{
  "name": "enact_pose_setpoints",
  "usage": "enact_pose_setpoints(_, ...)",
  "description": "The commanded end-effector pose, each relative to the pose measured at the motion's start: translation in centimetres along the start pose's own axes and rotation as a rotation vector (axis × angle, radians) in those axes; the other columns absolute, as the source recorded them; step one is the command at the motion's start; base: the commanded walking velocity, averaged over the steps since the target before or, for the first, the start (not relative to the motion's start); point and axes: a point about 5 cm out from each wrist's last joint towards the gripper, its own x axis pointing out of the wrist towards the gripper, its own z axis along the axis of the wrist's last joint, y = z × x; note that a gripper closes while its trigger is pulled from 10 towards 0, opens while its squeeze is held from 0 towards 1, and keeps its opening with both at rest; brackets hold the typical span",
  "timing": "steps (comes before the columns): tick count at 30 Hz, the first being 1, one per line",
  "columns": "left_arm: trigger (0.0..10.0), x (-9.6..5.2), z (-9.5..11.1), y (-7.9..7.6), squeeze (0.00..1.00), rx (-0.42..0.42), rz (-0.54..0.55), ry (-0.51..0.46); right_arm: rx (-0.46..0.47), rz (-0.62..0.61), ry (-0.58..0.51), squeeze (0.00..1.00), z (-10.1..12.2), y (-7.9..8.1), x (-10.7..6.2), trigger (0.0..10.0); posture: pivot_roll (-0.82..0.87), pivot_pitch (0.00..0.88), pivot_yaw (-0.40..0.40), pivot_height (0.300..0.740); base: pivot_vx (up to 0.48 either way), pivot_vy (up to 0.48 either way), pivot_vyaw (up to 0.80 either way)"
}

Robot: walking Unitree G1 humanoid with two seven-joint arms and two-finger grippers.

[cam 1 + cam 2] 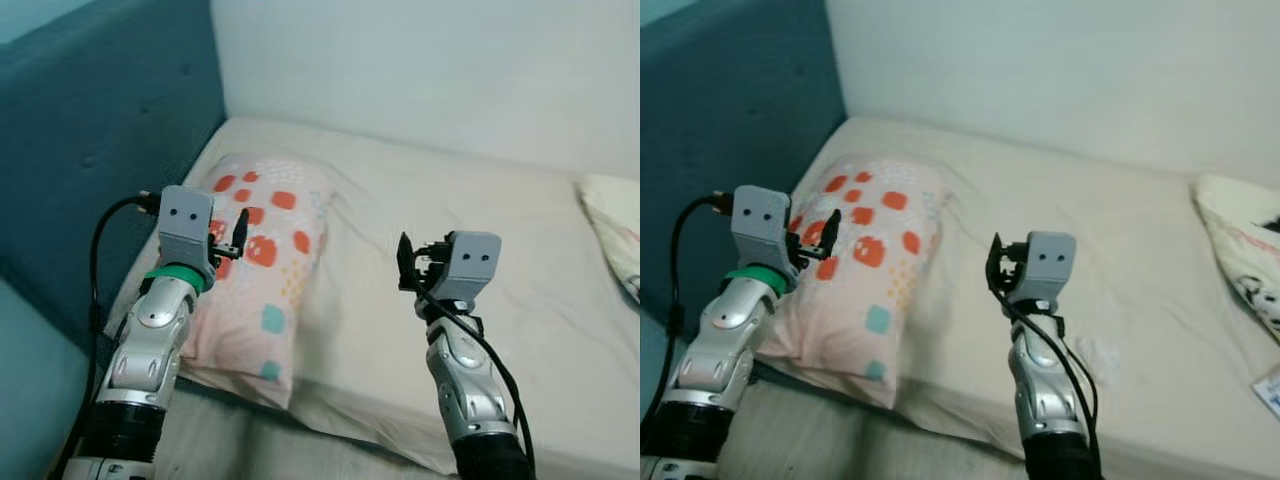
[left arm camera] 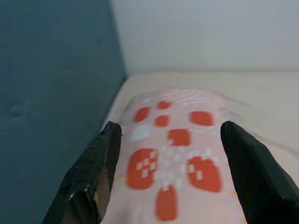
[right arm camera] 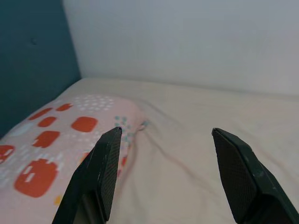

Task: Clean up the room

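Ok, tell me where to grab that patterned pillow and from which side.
Likely its near corner, coming from above with the open left gripper that hovers over it. The pillow lies flat on the mattress, lengthwise beside the headboard, so soft edges pinch easiest.

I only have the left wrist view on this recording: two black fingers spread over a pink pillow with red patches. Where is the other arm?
Observer: The right gripper is raised over the bare cream mattress, beside the pillow, fingers open and holding nothing.
Operator: Does the pillow sit squarely on the bed?
Observer: No; its near end overhangs the mattress's front edge, below the left gripper.
Operator: Anything else on the bed to tidy?
Observer: At the far right edge lies a pale printed cloth, perhaps another pillow or bedding; I cannot tell which.
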Motion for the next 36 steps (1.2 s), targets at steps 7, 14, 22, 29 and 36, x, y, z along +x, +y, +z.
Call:
enact_pose_setpoints(7, 10.0, 0.01, -0.12, -0.80, 0.00, 0.011, -0.042, 0.000, 0.006, -0.019, 0.022, 0.00, -0.49, -0.47, -0.17, 10.0, -0.03, 0.040, 0.045, 0.734, 0.000, 0.000, -0.23)
enact_pose_setpoints(14, 10.0, 0.15, 0.06, -0.85, 0.00, 0.010, -0.043, -0.009, 0.006, -0.019, 0.023, 0.00, -0.48, -0.49, -0.15, 10.0, -0.03, 0.039, 0.045, 0.734, 0.000, 0.000, -0.80)
enact_pose_setpoints(22, 10.0, 0.24, 0.13, -1.07, 0.00, 0.007, -0.050, -0.015, 0.004, -0.019, 0.023, 0.00, -0.47, -0.56, -0.10, 10.0, -0.03, 0.036, 0.045, 0.734, 0.000, 0.000, -0.80)
enact_pose_setpoints(29, 10.0, 0.22, 0.09, -1.09, 0.00, 0.009, -0.049, -0.015, 0.003, -0.017, 0.024, 0.00, -0.46, -0.55, -0.08, 10.0, -0.03, 0.038, 0.042, 0.734, 0.000, 0.000, -0.80)
enact_pose_setpoints(36, 10.0, 0.18, 0.22, -0.83, 0.00, 0.025, -0.026, -0.031, -0.007, -0.001, 0.018, 0.00, -0.40, -0.26, -0.08, 10.0, -0.03, 0.039, 0.040, 0.734, 0.040, -0.056, 0.00)
